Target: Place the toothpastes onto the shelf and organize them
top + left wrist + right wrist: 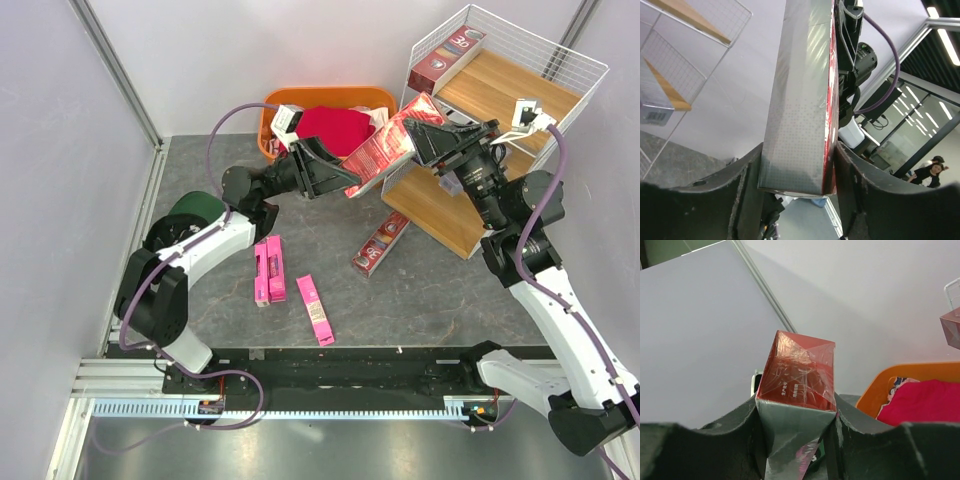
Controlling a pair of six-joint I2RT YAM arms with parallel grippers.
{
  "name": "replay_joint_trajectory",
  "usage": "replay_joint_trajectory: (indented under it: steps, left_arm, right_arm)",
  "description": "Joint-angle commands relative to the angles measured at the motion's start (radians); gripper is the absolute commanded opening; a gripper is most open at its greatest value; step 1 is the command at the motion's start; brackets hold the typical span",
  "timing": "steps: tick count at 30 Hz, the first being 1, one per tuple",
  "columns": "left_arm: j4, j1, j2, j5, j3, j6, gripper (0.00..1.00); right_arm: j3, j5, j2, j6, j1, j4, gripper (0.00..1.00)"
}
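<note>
**Orange basket of red cloth at the back of the bench**

An orange plastic basket (330, 93) stands at the far edge of the grey, stone-patterned bench (430, 295), near the white wall. Red cloth (340, 128) fills it, with a scrap of patterned fabric beside it. A metal frame post (115, 65) rises at the left corner. In the left wrist view, a person in dark clothes (927, 174) shows far off, with a long ceiling light strip (947, 40) overhead.

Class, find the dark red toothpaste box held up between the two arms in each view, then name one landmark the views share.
Top external: red box upper centre, tilted, an arm at each end.
Left wrist: centre, upright between the jaws, grey side facing.
Right wrist: lower centre, end-on between the jaws.
Landmark: shelf, upper right from above, upper left in left wrist, wire at right wrist's right edge.
</note>
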Motion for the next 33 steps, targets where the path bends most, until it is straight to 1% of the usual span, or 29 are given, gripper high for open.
replay_joint_trajectory:
  steps: [1, 2, 3, 5, 6, 8, 9, 12, 13, 14, 17, 18, 20, 22, 23, 25, 26, 29, 32, 33]
  left_arm:
    - [0.094, -0.009, 0.015, 0.001, 0.047, -0.062, 0.37]
    - [0.093, -0.009, 0.021, -0.009, 0.048, -0.067, 0.32]
    - [0.096, -0.009, 0.026, -0.006, 0.058, -0.068, 0.30]
    - [0.090, -0.011, 0.035, -0.011, 0.067, -0.073, 0.29]
    - [0.090, -0.011, 0.038, -0.017, 0.073, -0.073, 0.29]
    - [0.072, -0.011, 0.039, -0.029, 0.081, -0.065, 0.29]
    - [0.062, -0.011, 0.039, -0.037, 0.087, -0.059, 0.28]
    - [-0.034, -0.015, 0.038, -0.061, 0.123, -0.013, 0.27]
    - [-0.083, -0.017, 0.039, -0.068, 0.139, 0.031, 0.26]
    - [-0.170, -0.021, 0.041, -0.078, 0.157, 0.056, 0.26]
    - [-0.311, -0.038, 0.058, -0.120, 0.229, 0.123, 0.25]
    - [-0.335, -0.044, 0.067, -0.129, 0.269, 0.128, 0.25]
    - [-0.388, -0.051, 0.107, -0.160, 0.326, 0.125, 0.25]
    - [-0.415, -0.055, 0.156, -0.183, 0.366, 0.107, 0.24]
    - [-0.463, -0.063, 0.174, -0.184, 0.419, 0.103, 0.23]
    - [-0.519, -0.075, 0.231, -0.189, 0.484, 0.117, 0.21]
    - [-0.556, -0.087, 0.249, -0.192, 0.540, 0.123, 0.20]
    - [-0.603, -0.106, 0.320, -0.226, 0.640, 0.122, 0.20]
    - [-0.643, -0.124, 0.386, -0.267, 0.737, 0.105, 0.20]
    - [-0.665, -0.130, 0.404, -0.282, 0.801, 0.106, 0.20]
  right_arm:
    - [0.039, 0.025, -0.011, -0.015, 0.000, 0.038, 0.48]
    - [0.046, 0.032, -0.008, -0.020, 0.000, 0.025, 0.50]
    - [0.050, 0.051, -0.007, -0.029, 0.002, 0.004, 0.55]
    - [0.064, 0.065, -0.004, -0.038, 0.002, -0.011, 0.61]
    - [0.076, 0.078, -0.005, -0.051, 0.002, -0.031, 0.66]
    - [0.089, 0.097, -0.004, -0.071, 0.002, -0.053, 0.71]
    - [0.095, 0.112, -0.005, -0.081, 0.002, -0.076, 0.76]
    - [0.118, 0.187, -0.019, -0.130, 0.002, -0.126, 0.85]
    - [0.133, 0.227, -0.025, -0.150, 0.002, -0.142, 0.89]
    - [0.142, 0.244, -0.027, -0.164, 0.002, -0.160, 0.90]
    - [0.202, 0.323, -0.025, -0.201, 0.002, -0.254, 0.91]
    - [0.214, 0.348, -0.027, -0.210, 0.002, -0.298, 0.91]
    - [0.237, 0.408, -0.040, -0.232, 0.002, -0.327, 0.90]
    - [0.251, 0.433, -0.054, -0.247, 0.002, -0.355, 0.90]
    - [0.256, 0.453, -0.059, -0.261, 0.002, -0.370, 0.90]
    - [0.265, 0.466, -0.071, -0.267, 0.002, -0.381, 0.89]
    - [0.271, 0.479, -0.077, -0.273, 0.002, -0.396, 0.89]
    - [0.280, 0.503, -0.087, -0.291, 0.002, -0.422, 0.88]
    - [0.280, 0.497, -0.085, -0.307, 0.002, -0.436, 0.85]
    - [0.283, 0.497, -0.082, -0.311, 0.002, -0.442, 0.84]
